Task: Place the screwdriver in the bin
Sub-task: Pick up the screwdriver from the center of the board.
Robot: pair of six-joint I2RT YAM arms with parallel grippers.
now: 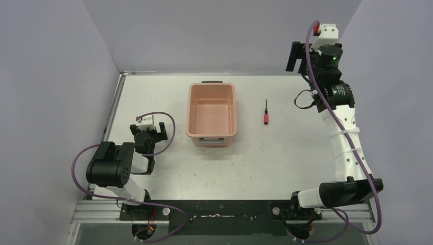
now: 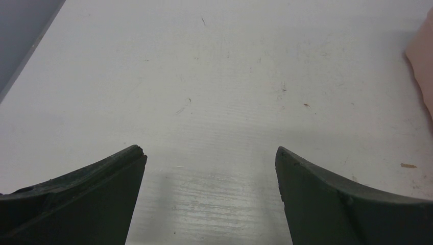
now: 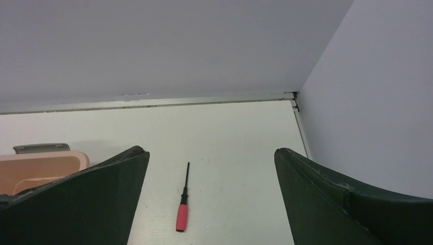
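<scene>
Right gripper (image 3: 209, 153) hung wide open, empty, short of the screwdriver (image 3: 182, 203). Judged best: lower squarely and pinch across the red handle.

White counter (image 1: 286, 163), scuffed, small dark specks. Plain pale lavender-grey walls on three sides: back wall (image 1: 219, 30), left wall (image 1: 51, 76), right wall (image 1: 398, 61). Thin metal edge strip (image 1: 168, 73) where counter meets back wall. Aluminium rail (image 1: 97, 210) along near edge. Light even, diffuse, soft shadows.
</scene>
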